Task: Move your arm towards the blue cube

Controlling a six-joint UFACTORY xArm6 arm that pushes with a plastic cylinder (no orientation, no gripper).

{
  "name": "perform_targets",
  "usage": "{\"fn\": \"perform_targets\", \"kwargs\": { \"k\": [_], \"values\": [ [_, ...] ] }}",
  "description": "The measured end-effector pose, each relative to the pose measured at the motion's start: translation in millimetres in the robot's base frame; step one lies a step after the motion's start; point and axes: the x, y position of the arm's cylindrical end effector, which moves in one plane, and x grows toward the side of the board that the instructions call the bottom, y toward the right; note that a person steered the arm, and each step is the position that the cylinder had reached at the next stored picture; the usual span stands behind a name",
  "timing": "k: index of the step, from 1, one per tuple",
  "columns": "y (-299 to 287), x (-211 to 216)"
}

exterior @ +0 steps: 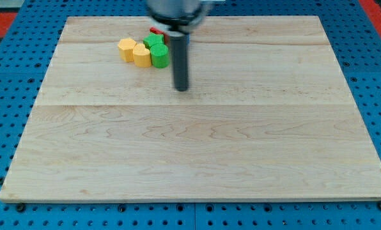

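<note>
My tip point(181, 89) sits on the surface point(197, 153), at 4 o'clock from the green block point(158, 55) cluster. No fingers here, just a rod. Blue cube barely visible; likely light, rigid, slides easily, push it flat-face.

- The scene is lit brightly and evenly from above; no glare is seen on the pale wooden board point(197, 147).
- Only faint shadows are cast.
- The arm housing point(176, 11) at top centre is blurred; elsewhere focus is fairly sharp.
</note>
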Motion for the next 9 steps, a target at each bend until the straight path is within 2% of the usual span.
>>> {"fn": "perform_targets", "kwargs": {
  "k": [1, 2, 3, 5, 9],
  "values": [
    [86.8, -31.4],
    [117.0, -55.6],
    [116.0, -75.8],
    [116.0, -76.4],
    [115.8, -149.1]
  ]
}}
